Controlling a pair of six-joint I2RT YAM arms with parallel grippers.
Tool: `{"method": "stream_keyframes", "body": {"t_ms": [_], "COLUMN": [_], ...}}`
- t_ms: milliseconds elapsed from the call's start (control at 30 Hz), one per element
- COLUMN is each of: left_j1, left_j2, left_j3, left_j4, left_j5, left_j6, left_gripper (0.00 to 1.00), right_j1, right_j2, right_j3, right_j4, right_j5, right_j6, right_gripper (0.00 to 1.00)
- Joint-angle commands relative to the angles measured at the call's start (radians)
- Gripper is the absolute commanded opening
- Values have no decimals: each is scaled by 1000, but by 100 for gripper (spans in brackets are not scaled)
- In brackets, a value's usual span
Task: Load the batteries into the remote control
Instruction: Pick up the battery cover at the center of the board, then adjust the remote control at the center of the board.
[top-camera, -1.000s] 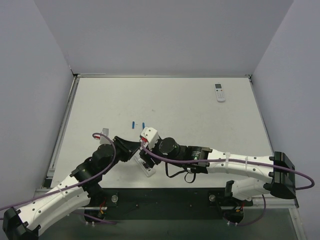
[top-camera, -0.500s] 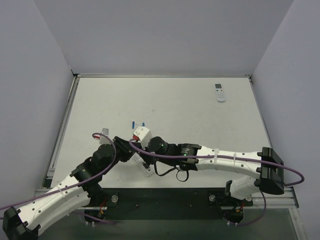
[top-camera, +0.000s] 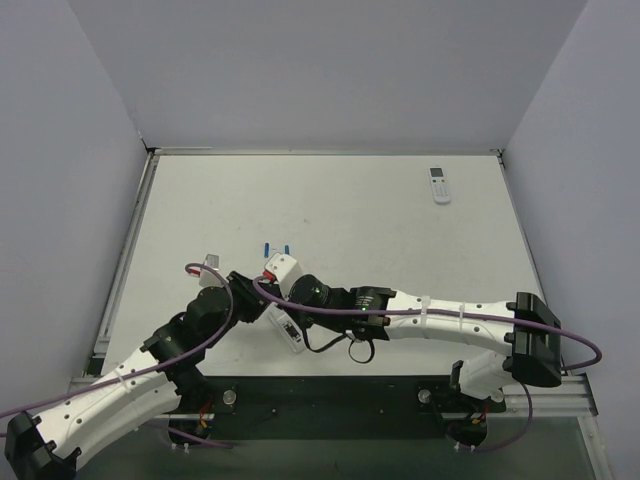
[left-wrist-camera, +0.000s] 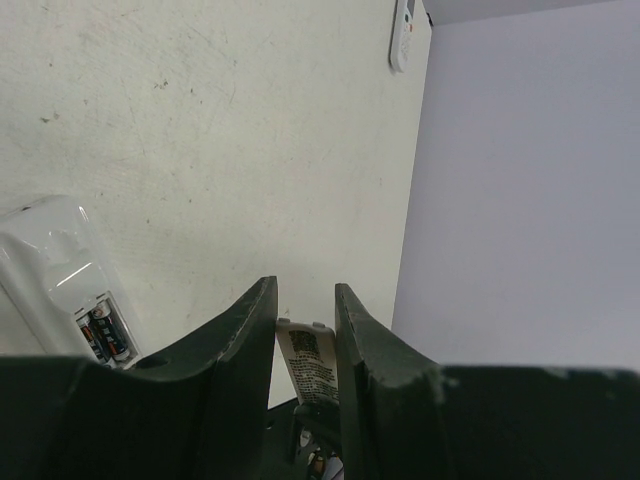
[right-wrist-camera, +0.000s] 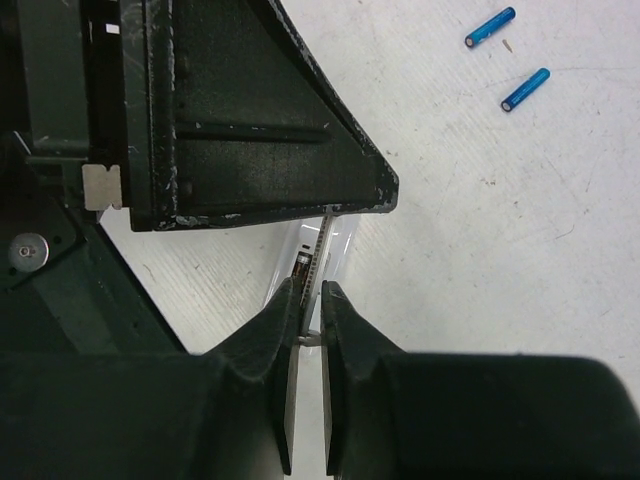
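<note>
The remote control (top-camera: 291, 336) lies back up on the table below both grippers, also showing in the left wrist view (left-wrist-camera: 52, 262). Its battery bay (left-wrist-camera: 101, 331) is uncovered, with dark cells in it. A thin white battery cover (left-wrist-camera: 307, 352) with a printed label stands between my left gripper's (left-wrist-camera: 305, 292) fingers, which are shut on its two long edges. My right gripper (right-wrist-camera: 311, 291) is shut on the same cover (right-wrist-camera: 322, 262), seen edge-on, pinching its flat faces. Two blue batteries (right-wrist-camera: 491, 27) (right-wrist-camera: 526, 89) lie loose on the table beyond, apart from both grippers (top-camera: 277, 247).
A second, rounder white remote (top-camera: 439, 185) lies far off at the back right, near the wall. The left arm's black gripper body (right-wrist-camera: 230, 110) hangs close over the right gripper. Grey walls enclose the table on three sides.
My right gripper has come down a little beside the left gripper and its jaws have shut on the cover. The left gripper has kept its hold and place.
</note>
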Motion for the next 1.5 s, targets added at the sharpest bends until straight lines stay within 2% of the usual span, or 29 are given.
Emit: {"method": "stream_keyframes", "body": {"t_ms": [0, 100, 133, 233, 367, 467, 500, 600, 700, 833, 1067, 1300, 1467], "left_j1": [-6, -6, -6, -6, -6, -6, -7, -12, -41, -99, -108, -101, -90], "left_j2": [0, -3, -3, 0, 44, 102, 121, 214, 319, 406, 593, 788, 872], "left_j3": [44, 58, 64, 82, 125, 153, 154, 125, 105, 130, 133, 240, 328], "left_j4": [-11, -74, -97, -184, -314, -356, -350, -269, -198, -189, -42, 43, 78], "left_j5": [-22, -34, -39, -42, 7, 78, 152, 332, 421, 397, 440, 490, 463], "left_j6": [74, 102, 103, 120, 186, 253, 272, 330, 358, 379, 392, 454, 481], "left_gripper": [35, 48, 56, 69, 76, 77, 77, 79, 79, 80, 80, 80, 80], "right_j1": [-27, -68, -79, -114, -172, -223, -234, -269, -303, -337, -387, -442, -478], "right_j2": [-39, -69, -77, -125, -215, -269, -280, -310, -329, -362, -399, -431, -450], "right_j3": [-7, -50, -64, -121, -193, -236, -245, -273, -291, -320, -350, -353, -347], "right_j4": [-15, -16, -15, -16, -21, -22, -21, -12, -1, 16, 27, 5, -22], "right_j5": [-11, -82, -109, -117, -125, -125, -125, -128, -133, -157, -214, -234, -260], "right_j6": [57, 117, 129, 153, 177, 177, 177, 163, 163, 174, 196, 188, 173], "right_gripper": [0, 0, 0, 0, 0, 0, 0, 0, 0, 0, 0, 0, 0]}}
